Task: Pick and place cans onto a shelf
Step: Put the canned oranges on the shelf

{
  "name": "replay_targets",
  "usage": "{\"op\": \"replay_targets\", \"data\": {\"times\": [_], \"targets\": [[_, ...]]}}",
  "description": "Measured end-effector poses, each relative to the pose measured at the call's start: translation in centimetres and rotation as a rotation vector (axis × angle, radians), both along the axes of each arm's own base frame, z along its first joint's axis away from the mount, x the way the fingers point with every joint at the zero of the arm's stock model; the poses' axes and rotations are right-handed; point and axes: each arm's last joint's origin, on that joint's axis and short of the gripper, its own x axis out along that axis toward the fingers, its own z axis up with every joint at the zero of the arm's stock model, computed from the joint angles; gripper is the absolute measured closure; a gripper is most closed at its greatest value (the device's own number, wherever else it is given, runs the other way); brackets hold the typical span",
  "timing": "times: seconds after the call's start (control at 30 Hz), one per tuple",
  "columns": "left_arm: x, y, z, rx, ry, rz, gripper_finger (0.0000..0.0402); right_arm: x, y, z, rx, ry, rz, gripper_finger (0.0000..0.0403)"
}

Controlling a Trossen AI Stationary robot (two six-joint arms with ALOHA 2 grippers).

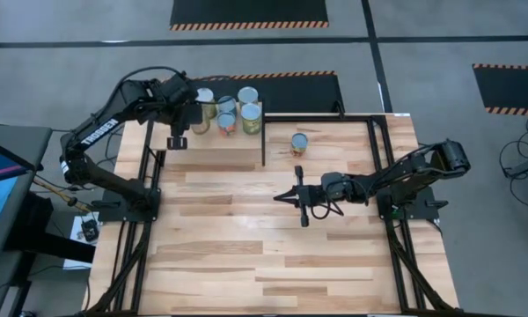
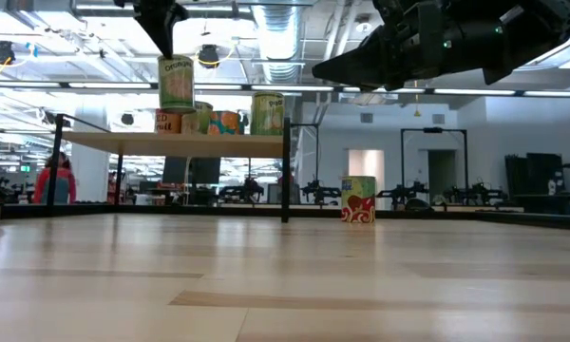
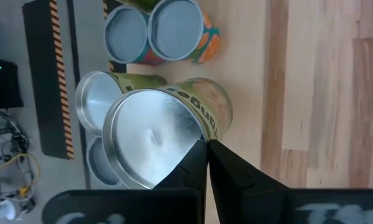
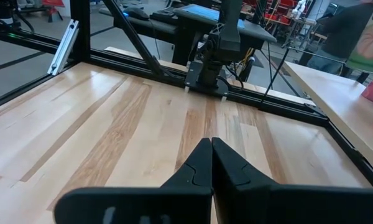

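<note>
Left gripper, upper left of the high view, pinches an upright can by its rim, hanging just above the shelf; right gripper closed, empty, mid-table.

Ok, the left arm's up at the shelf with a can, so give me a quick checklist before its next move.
1. Left gripper grips the raised can: cannot tell. The fingers are shut at its lid edge, and it may rest on a can below.
2. Raised can above the shelf top: ok, it sits higher than the other cans.
3. Bare space on the shelf: ok, the near part is free.
4. Right gripper out of the way: ok, it is shut and at mid-table.
5. Loose can ready: ok, it is upright on the table, apart from the shelf.
</note>
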Motion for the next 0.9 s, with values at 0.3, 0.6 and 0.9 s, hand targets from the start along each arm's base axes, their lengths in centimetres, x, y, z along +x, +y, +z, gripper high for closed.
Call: {"op": "replay_targets", "data": {"times": [0.3, 0.6, 0.9], "targets": [[0.9, 1.6, -1.1, -0.047, 0.037, -0.022, 0.0401, 0.0, 0.0, 0.0, 0.000, 0.000, 0.000, 0.0390], [3.1, 3.2, -2.8, -0.063, 0.111, -0.109, 0.0401, 0.0, 0.0, 0.0, 0.000, 0.000, 0.000, 0.0390], [3.6, 3.7, -3.6, -0.094, 0.148, -0.104, 0.0396, 0.0, 0.0, 0.0, 0.000, 0.000, 0.002, 0.0390]]}}
